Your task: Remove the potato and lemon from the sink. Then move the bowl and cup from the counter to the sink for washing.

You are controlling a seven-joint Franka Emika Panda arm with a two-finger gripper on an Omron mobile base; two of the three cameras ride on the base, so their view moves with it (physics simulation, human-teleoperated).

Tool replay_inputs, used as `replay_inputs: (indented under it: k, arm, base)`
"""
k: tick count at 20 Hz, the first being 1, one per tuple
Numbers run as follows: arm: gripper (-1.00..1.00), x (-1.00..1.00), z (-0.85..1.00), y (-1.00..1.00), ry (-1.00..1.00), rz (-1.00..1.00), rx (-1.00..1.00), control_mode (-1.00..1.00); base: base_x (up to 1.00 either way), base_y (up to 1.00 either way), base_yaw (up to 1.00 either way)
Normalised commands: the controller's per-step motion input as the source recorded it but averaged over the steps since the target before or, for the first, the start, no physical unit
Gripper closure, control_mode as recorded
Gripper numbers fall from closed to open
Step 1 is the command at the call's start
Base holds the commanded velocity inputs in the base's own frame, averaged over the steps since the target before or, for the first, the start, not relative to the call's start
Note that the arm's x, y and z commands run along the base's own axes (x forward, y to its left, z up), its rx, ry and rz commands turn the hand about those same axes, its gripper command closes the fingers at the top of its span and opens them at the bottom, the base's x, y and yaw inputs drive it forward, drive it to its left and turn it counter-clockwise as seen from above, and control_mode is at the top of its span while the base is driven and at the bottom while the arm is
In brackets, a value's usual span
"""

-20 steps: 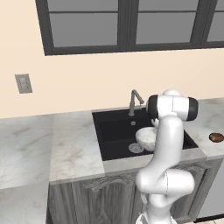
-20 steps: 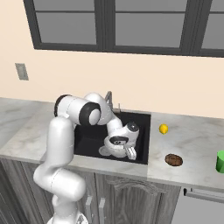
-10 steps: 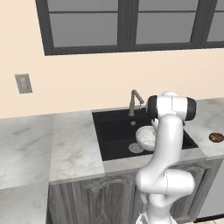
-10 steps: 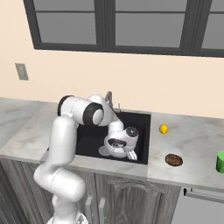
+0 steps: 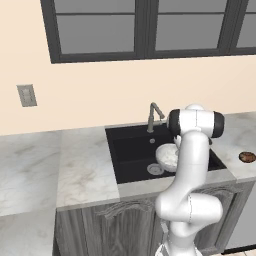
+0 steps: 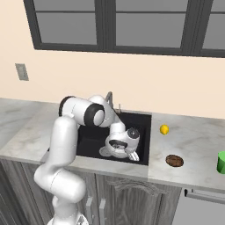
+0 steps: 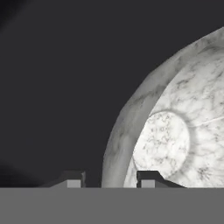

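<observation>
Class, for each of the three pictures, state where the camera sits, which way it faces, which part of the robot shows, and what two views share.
Left base view: behind the arm to its left, facing forward and down at the sink; arm rises lower right.
Right base view: behind to its right, same direction; arm rises lower left, pincer in the basin.
Hand view: on the hand, looking along the fingertips that straddle the bowl rim.
Shared: both base views show sink, faucet, bowl and potato.

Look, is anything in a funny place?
Nothing looks spilled or broken. The bowl sits in the sink; the lemon, potato and cup sit on the counter.
</observation>
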Motion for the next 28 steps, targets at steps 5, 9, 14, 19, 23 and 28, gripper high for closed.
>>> replay_inputs:
  k: [5,9,14,19,23,28]
  arm:
    - [-1.0,0.0,0.12,-0.07,0.0,0.05,0.0,-1.0]
    - [-1.0,0.0,0.2,-0.09,0.0,0.06,0.0,-1.0]
    - [-1.0,0.0,0.28,-0.1,0.0,0.07,0.0,-1.0]
    - [-1.0,0.0,0.34,-0.08,0.0,0.09,0.0,-1.0]
    - [-1.0,-0.01,0.37,-0.05,0.0,0.07,0.0,-1.0]
    - [-1.0,0.0,0.35,-0.03,0.0,0.04,0.0,-1.0]
  base:
    - [0.0,0.0,0.0]
    - [0.0,0.0,0.0]
    - [0.0,0.0,0.0]
    - [0.0,0.0,0.0]
    - [0.0,0.0,0.0]
    - [0.0,0.0,0.0]
